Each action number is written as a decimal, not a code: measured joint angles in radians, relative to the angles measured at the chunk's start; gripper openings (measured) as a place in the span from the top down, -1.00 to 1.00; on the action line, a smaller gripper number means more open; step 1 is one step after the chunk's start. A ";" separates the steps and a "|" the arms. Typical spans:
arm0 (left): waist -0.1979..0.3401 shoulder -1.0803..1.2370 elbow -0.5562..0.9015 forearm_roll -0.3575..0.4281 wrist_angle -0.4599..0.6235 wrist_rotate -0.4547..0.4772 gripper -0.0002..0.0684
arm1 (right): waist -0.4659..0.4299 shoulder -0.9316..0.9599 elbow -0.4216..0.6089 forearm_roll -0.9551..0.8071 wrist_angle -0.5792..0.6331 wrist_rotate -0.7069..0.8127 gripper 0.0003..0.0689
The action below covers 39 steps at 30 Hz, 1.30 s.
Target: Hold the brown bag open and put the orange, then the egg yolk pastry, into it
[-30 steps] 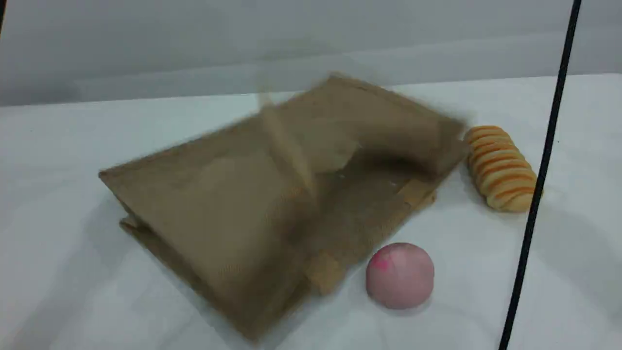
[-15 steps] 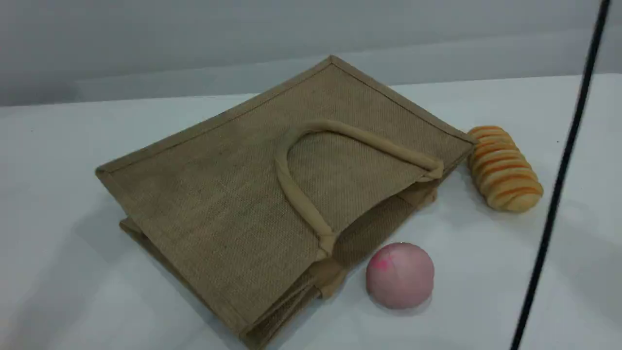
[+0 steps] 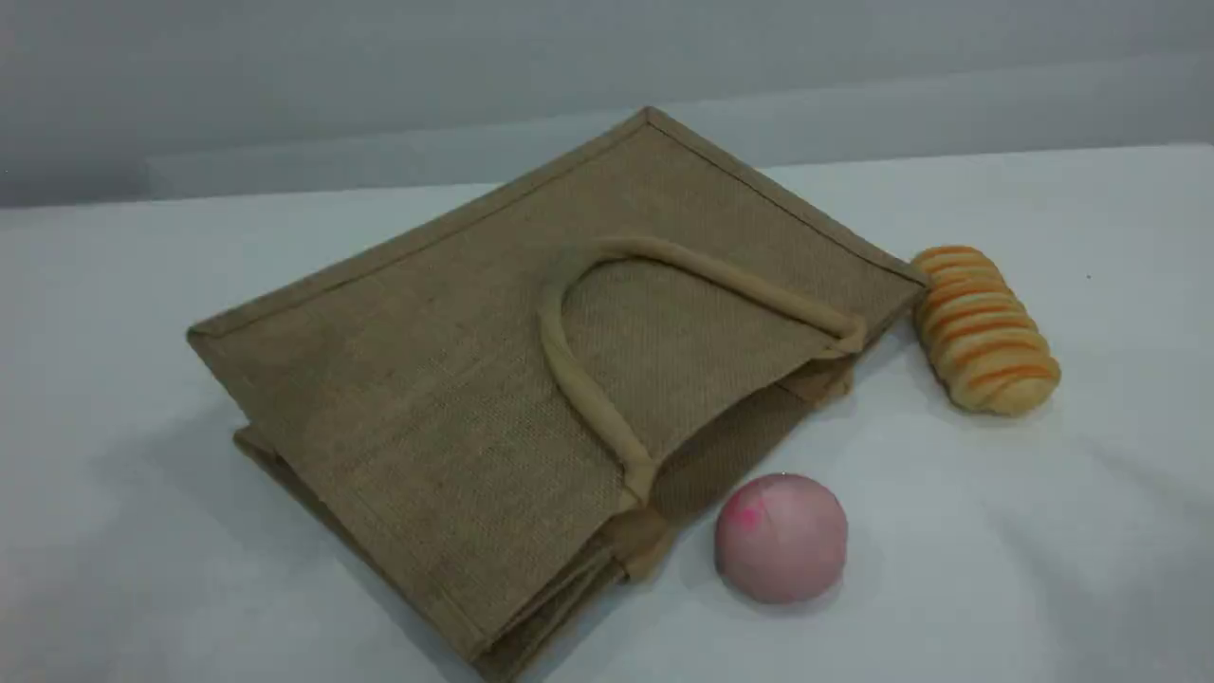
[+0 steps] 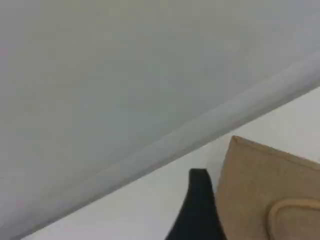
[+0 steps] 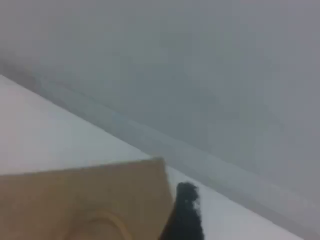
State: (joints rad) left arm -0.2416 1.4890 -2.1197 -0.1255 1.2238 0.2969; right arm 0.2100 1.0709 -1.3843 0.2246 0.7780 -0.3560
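Observation:
The brown bag (image 3: 427,379) lies flat on the white table, its mouth toward the front right and one loop handle (image 3: 569,365) resting on its top face. Neither the orange nor the egg yolk pastry shows in any view. No arm appears in the scene view. The left wrist view shows one black fingertip (image 4: 198,200) of my left gripper, clear of the bag's corner (image 4: 270,185), with nothing on it. In the right wrist view a single black fingertip (image 5: 186,212) stands beside another corner of the bag (image 5: 90,200), also bare.
A smooth pink ball (image 3: 780,536) sits just in front of the bag's mouth. A long orange-striped bread roll (image 3: 984,327) lies to the right of the bag. The white table (image 3: 1043,550) ends at a grey wall behind.
The bag's raised upper side dropped and now lies flat and still. A thin black cable at the right edge has swung out of the scene view.

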 joint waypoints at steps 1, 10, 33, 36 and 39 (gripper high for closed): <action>0.000 -0.030 0.022 0.008 0.000 0.000 -0.56 | 0.000 -0.035 0.000 0.006 0.017 0.000 -0.60; 0.000 -0.344 0.357 0.036 -0.001 0.001 -0.56 | 0.000 -0.340 0.001 0.021 0.168 0.046 -0.60; 0.000 -1.153 1.133 0.040 -0.002 0.001 -0.56 | 0.001 -0.906 0.395 0.039 0.365 0.139 -0.60; 0.000 -1.224 1.220 0.037 -0.002 -0.007 -0.56 | 0.001 -0.964 0.484 0.035 0.362 0.139 -0.60; 0.000 -1.271 1.290 0.008 -0.002 -0.021 -0.56 | 0.001 -1.009 0.575 0.014 0.354 0.139 -0.60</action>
State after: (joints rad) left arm -0.2416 0.2183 -0.8300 -0.1177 1.2220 0.2756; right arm 0.2107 0.0616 -0.8088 0.2390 1.1324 -0.2171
